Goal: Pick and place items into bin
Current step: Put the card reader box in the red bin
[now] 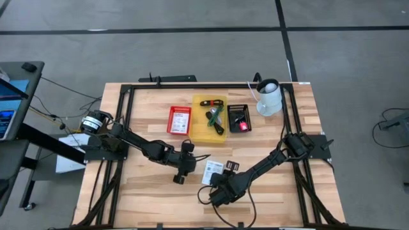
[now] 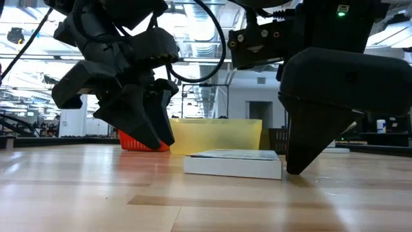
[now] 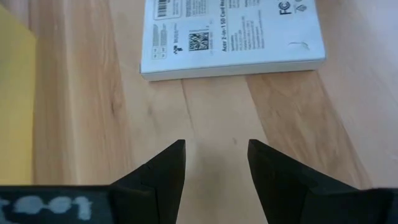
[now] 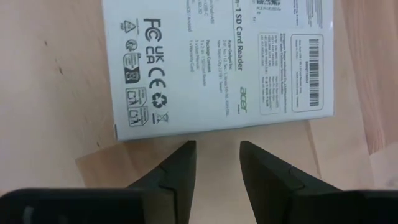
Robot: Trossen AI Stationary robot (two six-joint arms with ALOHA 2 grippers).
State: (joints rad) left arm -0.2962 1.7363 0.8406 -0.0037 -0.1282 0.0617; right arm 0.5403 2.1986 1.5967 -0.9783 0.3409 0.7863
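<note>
the white printed packet (image 1: 212,170) lies flat on the table (image 1: 307,198), in front of the yellow bin (image 1: 200,133), between the two grippers. the high view shows the bins in a row: a red basket (image 1: 179,119), the yellow bin with green-and-black handled tools (image 1: 215,119) inside, a black tray (image 1: 239,117) with a tiny pink-red piece (image 1: 243,125).

the left wrist view shows the left gripper (image 3: 216,158) spread, empty, just short of the packet's edge. the right wrist view shows the right gripper (image 4: 217,155) spread too, its fingertips close to the packet's printed side, holding nothing. the low view shows the packet's thin side (image 2: 233,164) resting on the wood, the right gripper's fingers just beside it.
</note>
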